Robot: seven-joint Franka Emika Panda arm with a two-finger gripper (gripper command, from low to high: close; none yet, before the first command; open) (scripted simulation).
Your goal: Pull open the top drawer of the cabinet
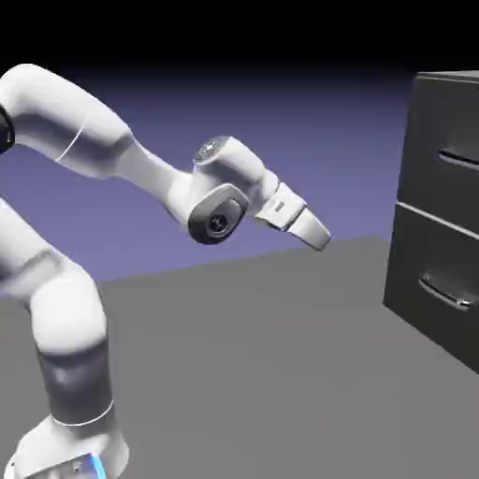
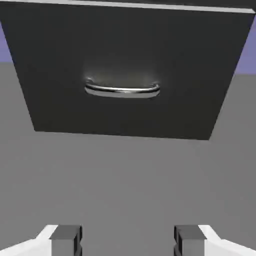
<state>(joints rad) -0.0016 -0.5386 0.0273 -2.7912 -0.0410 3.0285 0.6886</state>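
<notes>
My tool (image 2: 128, 241) gapes wide and empty, aimed low; if I drive forward unraised, I may catch the lower handle (image 2: 122, 92) at twelve o'clock.

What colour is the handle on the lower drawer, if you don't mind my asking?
The lower drawer's handle is silver, best seen in the hand view.

A plain blue-violet backdrop (image 1: 281, 178) stands behind everything, fading upward into black at the top of the exterior view. Below it spreads a flat, evenly matte grey surface (image 1: 253, 374), whose far edge slants gently up toward the exterior view's right. In the hand view, the same grey fills the lower part, with slivers of blue-violet at both upper sides.
</notes>
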